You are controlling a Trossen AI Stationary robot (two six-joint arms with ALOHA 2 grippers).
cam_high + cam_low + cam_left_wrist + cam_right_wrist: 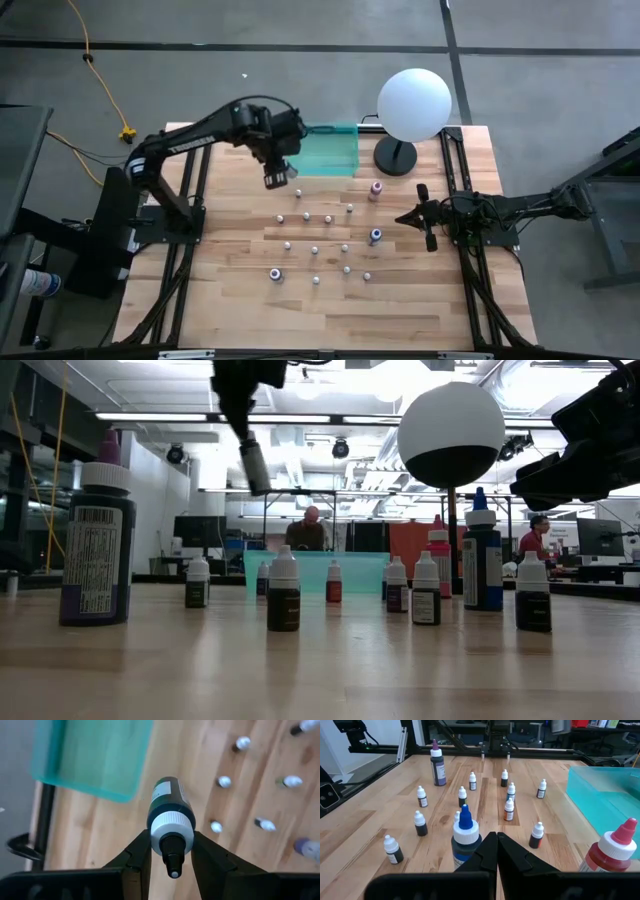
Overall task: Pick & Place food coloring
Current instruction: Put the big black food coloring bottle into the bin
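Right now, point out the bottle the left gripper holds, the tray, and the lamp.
held bottle point(170, 817): left wrist view, on its white cap collar.
tray point(328, 153): high view, on its teal floor.
lamp point(414, 103): high view, on the white globe.

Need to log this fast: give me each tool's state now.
Left tool: shut on a dark bottle, near the tray.
Right tool: shut, empty.
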